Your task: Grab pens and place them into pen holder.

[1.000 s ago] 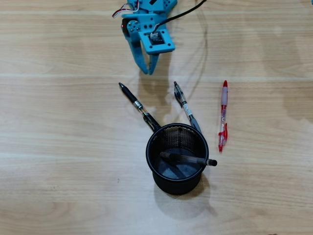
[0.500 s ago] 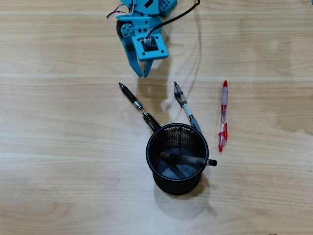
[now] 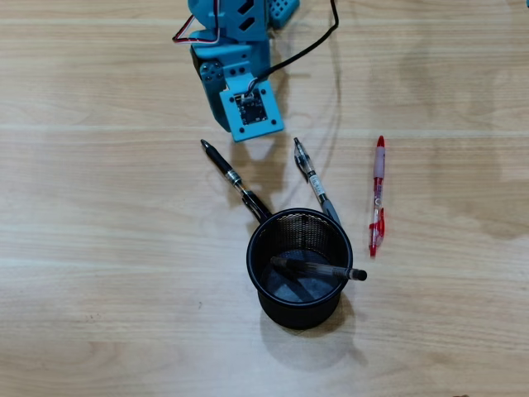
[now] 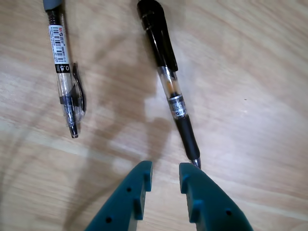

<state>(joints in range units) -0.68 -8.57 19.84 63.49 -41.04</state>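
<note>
One of four done: one black clear-barrelled pen lies slanted inside the round black wire-mesh pen holder, its end over the rim. Nothing else in it. Three left on the wooden table: two black pens with ends near the holder's far rim, and a red translucent pen just beside it. The blue two-finger gripper is empty, jaws narrowly apart, tips near a black pen's point.
</note>
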